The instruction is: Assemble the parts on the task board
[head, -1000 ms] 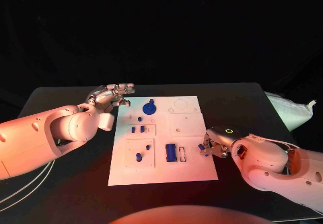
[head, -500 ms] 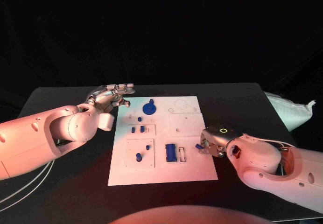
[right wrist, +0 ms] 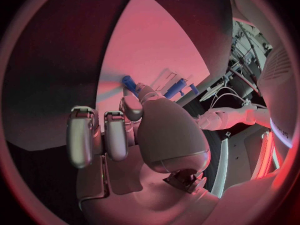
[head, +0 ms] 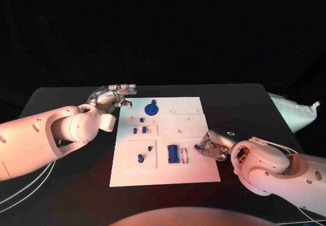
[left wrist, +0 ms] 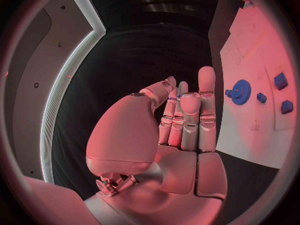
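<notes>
The right robot hand pinches a small blue part at the task board's four o'clock edge; the left robot hand hovers empty with fingers straight at ten o'clock, beside the blue gear. A white bag lies at the surface's three o'clock edge.

You're looking at a black table against darkness, reddish light on it, a white bag at its right edge

**A dark lab cell, by the look of it**

I read this as a robotics lab or test booth. The black table stands against black all round from nine to three o'clock. On it lies a white task board with small blue parts (a test fixture, not household ware). Cables and equipment crowd my right wrist view.
</notes>
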You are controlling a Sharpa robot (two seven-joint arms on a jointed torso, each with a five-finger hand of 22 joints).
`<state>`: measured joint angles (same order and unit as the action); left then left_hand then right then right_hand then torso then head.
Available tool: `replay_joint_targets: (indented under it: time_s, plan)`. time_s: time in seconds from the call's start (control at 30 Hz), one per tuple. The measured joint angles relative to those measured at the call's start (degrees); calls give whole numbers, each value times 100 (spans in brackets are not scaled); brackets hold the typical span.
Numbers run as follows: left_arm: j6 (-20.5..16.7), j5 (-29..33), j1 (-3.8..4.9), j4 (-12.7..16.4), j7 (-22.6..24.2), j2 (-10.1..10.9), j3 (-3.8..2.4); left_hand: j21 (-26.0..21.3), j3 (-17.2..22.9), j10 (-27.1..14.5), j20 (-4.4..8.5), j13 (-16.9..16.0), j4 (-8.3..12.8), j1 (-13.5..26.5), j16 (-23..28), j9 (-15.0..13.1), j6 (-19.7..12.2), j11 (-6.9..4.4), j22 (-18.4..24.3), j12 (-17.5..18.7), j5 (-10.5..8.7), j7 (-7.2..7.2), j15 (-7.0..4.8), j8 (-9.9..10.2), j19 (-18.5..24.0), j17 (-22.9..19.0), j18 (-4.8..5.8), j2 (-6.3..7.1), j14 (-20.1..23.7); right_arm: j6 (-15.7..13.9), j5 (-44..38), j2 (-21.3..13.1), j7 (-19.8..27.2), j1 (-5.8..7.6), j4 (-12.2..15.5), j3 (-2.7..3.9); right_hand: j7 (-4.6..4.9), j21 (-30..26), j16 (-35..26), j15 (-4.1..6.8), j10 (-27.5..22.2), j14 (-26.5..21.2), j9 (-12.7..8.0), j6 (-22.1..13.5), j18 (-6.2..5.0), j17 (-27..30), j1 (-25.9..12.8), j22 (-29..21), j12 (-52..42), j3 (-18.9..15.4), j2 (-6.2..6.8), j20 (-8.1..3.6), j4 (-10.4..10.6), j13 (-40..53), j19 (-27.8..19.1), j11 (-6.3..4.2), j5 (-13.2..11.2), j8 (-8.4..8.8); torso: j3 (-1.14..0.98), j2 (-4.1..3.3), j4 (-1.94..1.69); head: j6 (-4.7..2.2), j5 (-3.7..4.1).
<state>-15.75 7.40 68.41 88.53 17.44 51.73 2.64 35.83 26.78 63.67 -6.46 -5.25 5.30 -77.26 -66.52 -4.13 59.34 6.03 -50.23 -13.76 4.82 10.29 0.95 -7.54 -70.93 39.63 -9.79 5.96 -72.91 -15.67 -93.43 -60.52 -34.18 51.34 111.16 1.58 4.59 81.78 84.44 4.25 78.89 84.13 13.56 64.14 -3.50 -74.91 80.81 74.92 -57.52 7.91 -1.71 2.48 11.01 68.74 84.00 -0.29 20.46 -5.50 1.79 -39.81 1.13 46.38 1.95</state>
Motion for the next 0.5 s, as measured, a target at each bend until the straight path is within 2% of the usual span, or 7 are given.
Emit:
replay_joint_targets:
  time_s: [0.1,0.23,0.4,0.5]
  plan:
    - [1,-3,0,2,-3,0,0,0,0,0,0,0,0,0,0,0,0,0,0,0,0,0,0,0,0,-4,0,0,0,-230,521,-7,-4,3,59,-14,12,0,0,18,23,1,1,14,0,0,-198,0,-42,226,128,0,47,70,0,-16,-60,-6,-1,-1,1,2,-9]
    - [3,-6,0,5,-6,0,0,0,0,0,0,1,0,0,0,0,0,0,0,0,0,0,0,0,0,-3,0,0,0,-496,1076,0,-7,37,151,-7,-31,0,0,29,62,9,57,78,0,0,-390,-1,-95,454,306,0,117,99,0,-18,-86,-28,-1,-1,2,7,-10]
    - [6,-9,0,10,-10,-2,0,0,0,0,0,1,0,0,0,0,0,0,-1,0,0,0,0,0,0,-3,0,0,0,-657,1503,68,-12,54,198,-3,-13,31,16,30,87,9,89,119,0,-2,-543,-1,-95,557,415,0,172,93,0,-12,-105,-50,-2,-2,3,8,-12]
    - [9,-11,0,12,-15,-9,0,0,0,0,0,1,0,0,0,0,0,0,0,0,0,0,0,0,0,-3,0,0,0,-658,1657,121,-16,56,183,-3,-48,32,33,30,90,8,107,157,-1,-4,-627,-1,-95,579,455,-35,164,87,-6,-12,-45,-62,-1,-2,2,20,-12]
